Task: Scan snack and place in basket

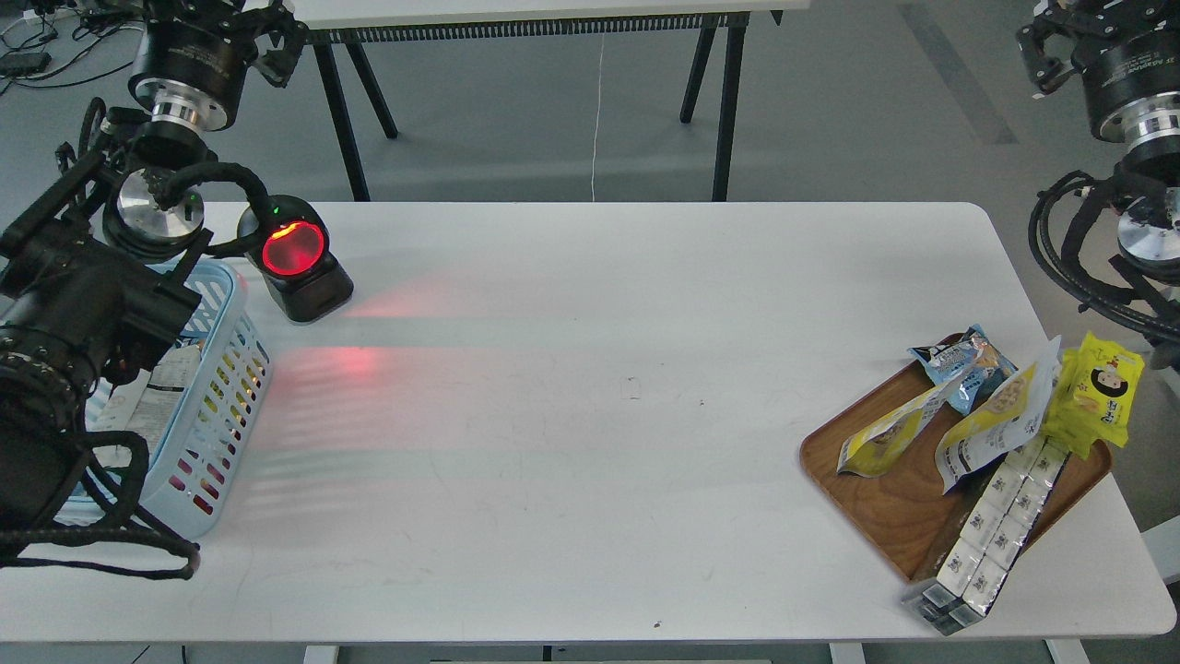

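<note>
The snack, a small yellow and grey-white pouch, lies on the left part of a brown wooden tray at the table's right end. The light blue slotted basket stands at the left edge, partly hidden by my left arm, with a white packet inside. A black scanner glowing red stands behind it. My left gripper is high at the top left, above the scanner; it looks dark and its fingers are unclear. My right gripper sits at the top right corner, far above the tray and partly cut off. Neither holds anything visible.
On the tray also lie a larger yellow-white nut pouch, a blue snack packet, yellow packets and a long pack of white boxes overhanging the front edge. Another table's black legs stand behind.
</note>
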`<state>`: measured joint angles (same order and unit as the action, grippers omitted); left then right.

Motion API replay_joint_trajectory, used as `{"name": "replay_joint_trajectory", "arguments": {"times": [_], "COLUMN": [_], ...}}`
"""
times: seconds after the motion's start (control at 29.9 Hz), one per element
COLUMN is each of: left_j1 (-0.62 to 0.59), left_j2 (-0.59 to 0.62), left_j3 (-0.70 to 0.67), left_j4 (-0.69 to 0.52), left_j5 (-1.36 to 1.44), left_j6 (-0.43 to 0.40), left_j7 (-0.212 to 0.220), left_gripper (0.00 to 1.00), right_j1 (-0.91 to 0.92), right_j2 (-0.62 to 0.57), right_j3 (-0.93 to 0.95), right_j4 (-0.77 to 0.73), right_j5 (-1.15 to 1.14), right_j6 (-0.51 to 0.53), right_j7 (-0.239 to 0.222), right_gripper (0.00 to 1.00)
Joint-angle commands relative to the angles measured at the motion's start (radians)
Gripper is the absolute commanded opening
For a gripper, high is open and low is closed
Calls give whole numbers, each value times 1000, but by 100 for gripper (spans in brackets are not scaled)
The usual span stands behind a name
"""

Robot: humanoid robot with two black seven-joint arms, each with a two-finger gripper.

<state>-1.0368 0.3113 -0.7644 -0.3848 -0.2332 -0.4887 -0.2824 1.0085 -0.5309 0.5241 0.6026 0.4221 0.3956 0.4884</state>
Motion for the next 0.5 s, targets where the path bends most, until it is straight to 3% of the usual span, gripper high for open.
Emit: {"name": "replay_joint_trajectory", "arguments": {"times": [0.0, 0.3, 0.47], "left_j1": [3, -2, 0], "left_j2": [2, 2, 3], "left_j3": [0, -3, -3], "left_j4": [9, 14, 14], "left_j5": [0, -8, -9], "left_j6": [0, 0, 0], "left_j7": [2, -9, -11], "left_gripper": [100, 100, 100], "right_j1": [1, 36, 117], "right_j2": [0, -52, -106], "right_j3": [1, -13, -15], "right_j4": [-1, 58, 152], "right_j5": [0, -40, -404], "right_j6": [0, 6, 5], "right_j7": [0, -7, -2], "right_gripper": [99, 99, 99]}}
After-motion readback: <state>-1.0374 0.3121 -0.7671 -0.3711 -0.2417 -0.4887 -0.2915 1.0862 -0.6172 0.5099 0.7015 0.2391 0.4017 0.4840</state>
